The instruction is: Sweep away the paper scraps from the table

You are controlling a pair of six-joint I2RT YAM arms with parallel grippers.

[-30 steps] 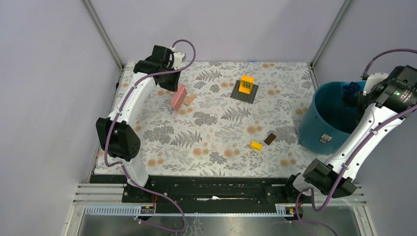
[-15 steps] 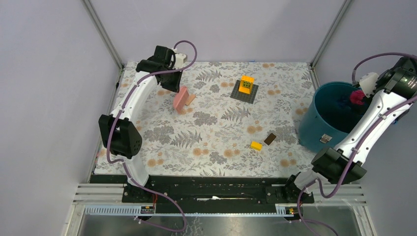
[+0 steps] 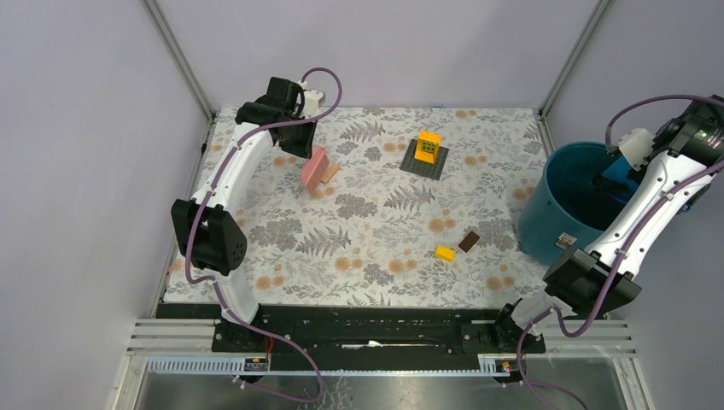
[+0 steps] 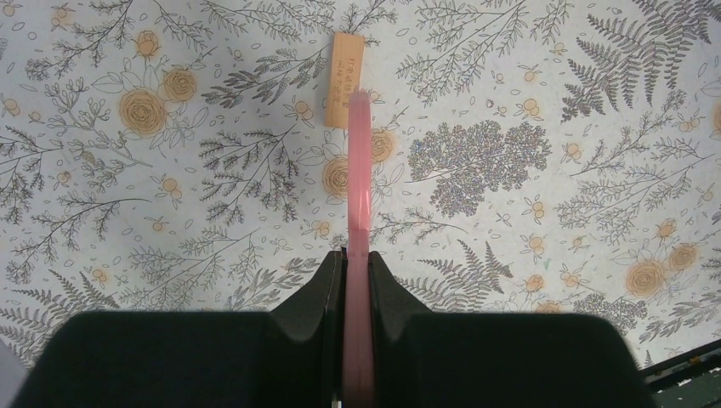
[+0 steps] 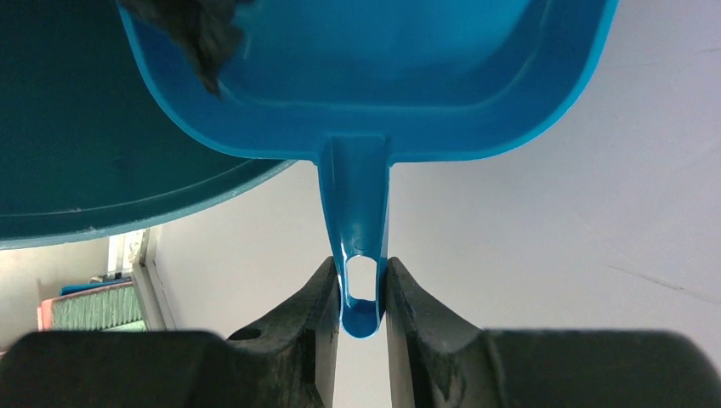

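My left gripper [image 3: 298, 139] is shut on a flat pink sweeper [image 3: 314, 168], which is held on edge above the table [image 3: 376, 224] at the back left. In the left wrist view the sweeper [image 4: 357, 187] runs forward from my gripper [image 4: 357, 260]. My right gripper [image 5: 358, 280] is shut on the handle of a blue dustpan [image 5: 383, 76], tipped over the teal bucket [image 5: 68, 170]. A dark paper scrap [image 5: 200, 30] hangs at the pan's lip. In the top view the dustpan [image 3: 615, 177] is inside the bucket's rim [image 3: 555, 218]. I see no scraps on the cloth.
A wooden block [image 3: 329, 173] lies beside the sweeper's tip, also in the left wrist view [image 4: 343, 79]. A yellow block sits on a dark grey plate [image 3: 426, 158] at the back. A small yellow block [image 3: 445, 253] and a brown block [image 3: 468, 242] lie near the bucket.
My right arm swung outward and tipped the dustpan further over the bucket. The magenta and dark blue wads seen in the pan no longer show. My left arm barely moved.
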